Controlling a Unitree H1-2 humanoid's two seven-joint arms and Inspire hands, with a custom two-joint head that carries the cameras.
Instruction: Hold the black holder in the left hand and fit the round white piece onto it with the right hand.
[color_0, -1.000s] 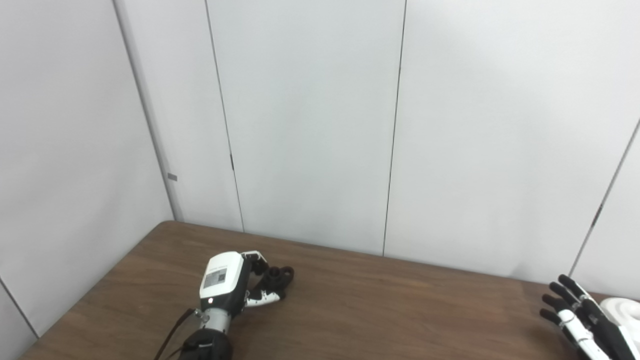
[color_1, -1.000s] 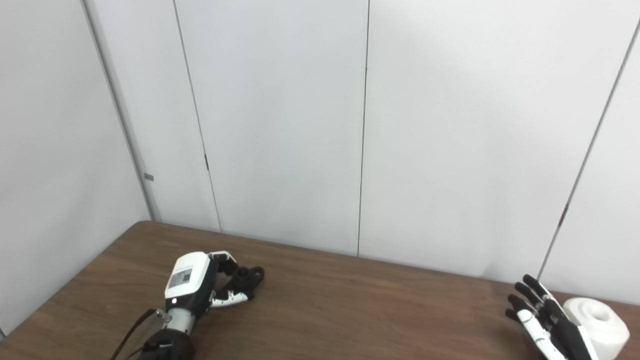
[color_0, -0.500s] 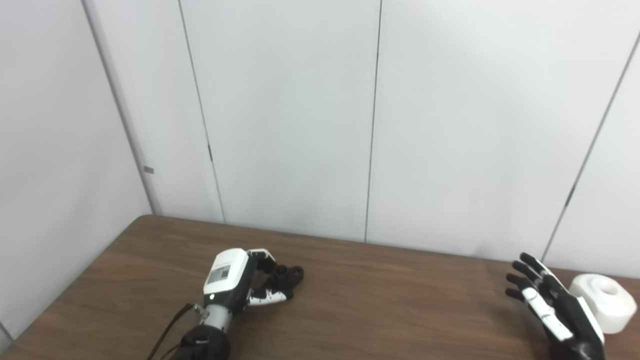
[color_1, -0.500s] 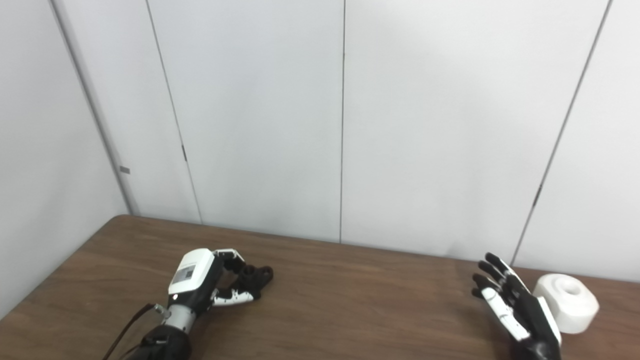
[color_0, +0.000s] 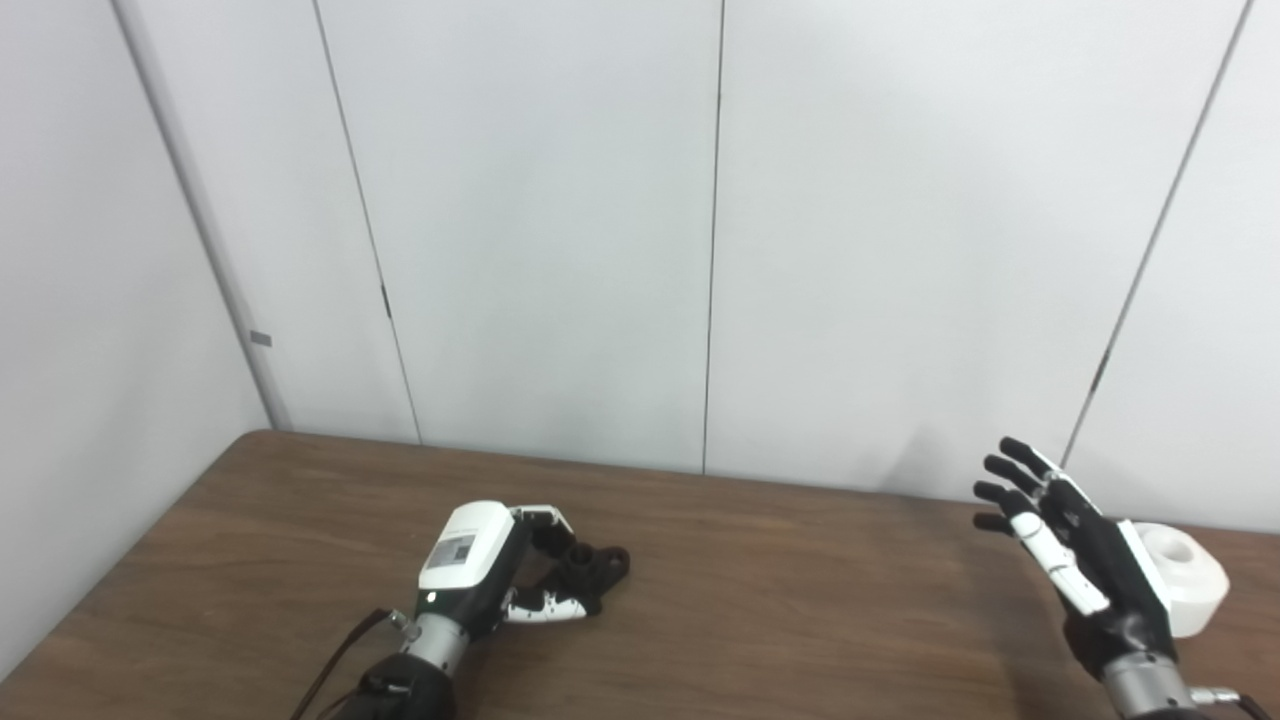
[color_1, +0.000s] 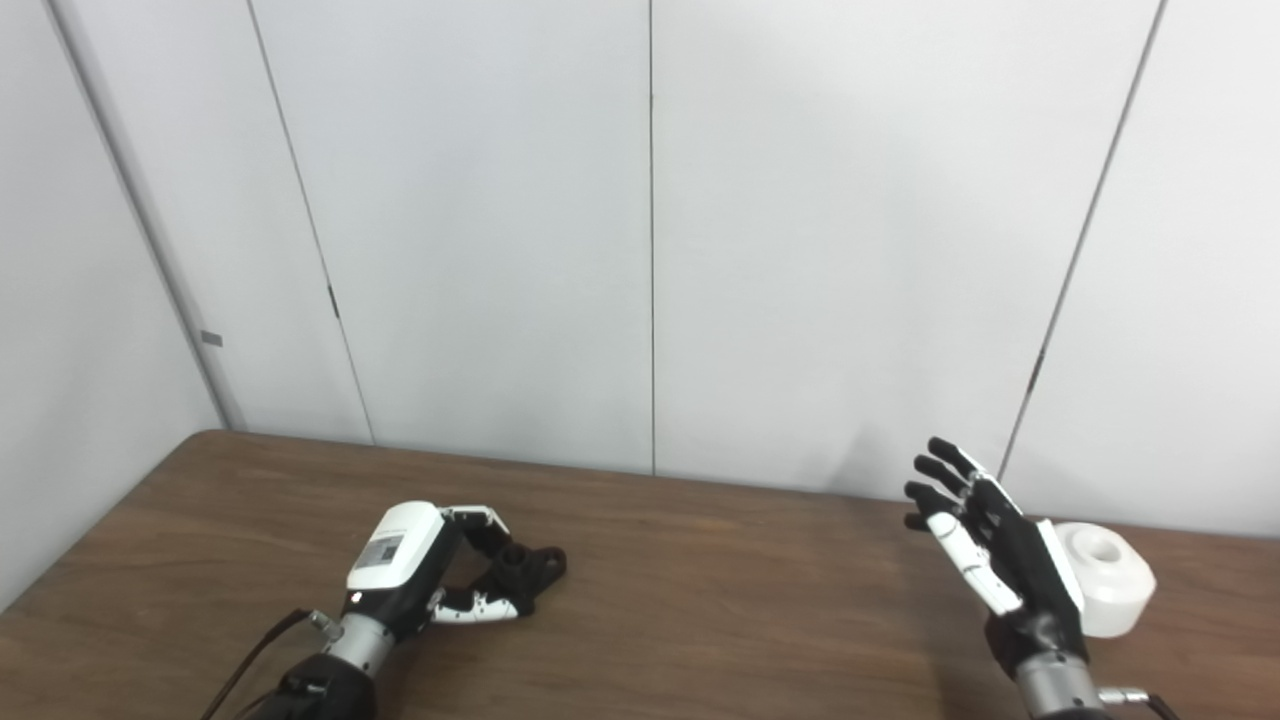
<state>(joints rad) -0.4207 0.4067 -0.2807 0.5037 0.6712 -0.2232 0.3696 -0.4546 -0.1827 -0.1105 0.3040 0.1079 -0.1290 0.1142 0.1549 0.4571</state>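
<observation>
Inspection at this moment: my left hand lies low on the brown table, fingers curled around the black holder. Thumb and fingers sit on either side of it, and the holder rests on the table surface. I judge the grip closed, though how firm it is I cannot tell from here.

My right hand is raised above the table's right end, fingers spread and straight, palm turned to the left, holding nothing. The round white piece sits on the table just behind it and to its right, partly hidden by the hand in both views. I cannot tell whether the back of the hand touches it.

Changes noted: over the last second my head cameras have swung to the right, so the wall and table have slid left in the picture, but my left hand and the holder have moved right. The holder and my left hand keep the same relation to each other throughout. The right hand, however, now stands higher against the wall than it did half a second ago, while the white piece remains on the table.

Assessment: the left-hand half of the job appears in place. The right hand is on the wrong side of the white piece for a grasp and must come round or over it before closing. No fitting has begun.
</observation>
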